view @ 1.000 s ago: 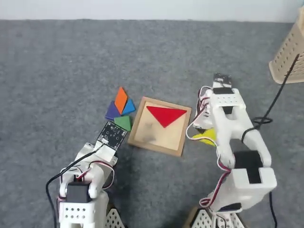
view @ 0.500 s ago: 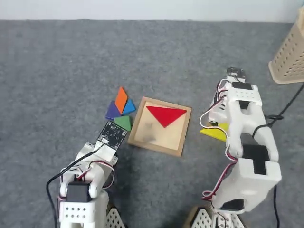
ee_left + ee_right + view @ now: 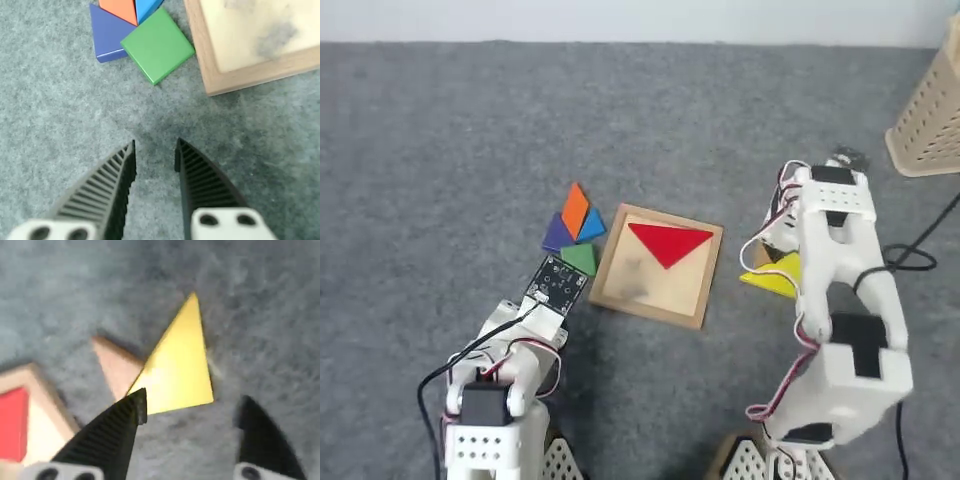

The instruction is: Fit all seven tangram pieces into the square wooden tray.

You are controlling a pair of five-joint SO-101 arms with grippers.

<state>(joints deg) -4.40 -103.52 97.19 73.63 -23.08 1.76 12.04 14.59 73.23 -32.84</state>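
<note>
Left claw [image 3: 155,146] narrowly parted (right claw [image 3: 194,400] wide)

White plastic arms, black fittings.
Cables in red, white and black trail the left arm [image 3: 510,365] and right arm [image 3: 835,255]; black ridged fingers [image 3: 112,190] end each.

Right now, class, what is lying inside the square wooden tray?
One red triangle lies inside the tray, against its far edge. The rest of the tray's floor is bare wood. Whatever is beneath the triangle is covered and cannot be seen.
</note>
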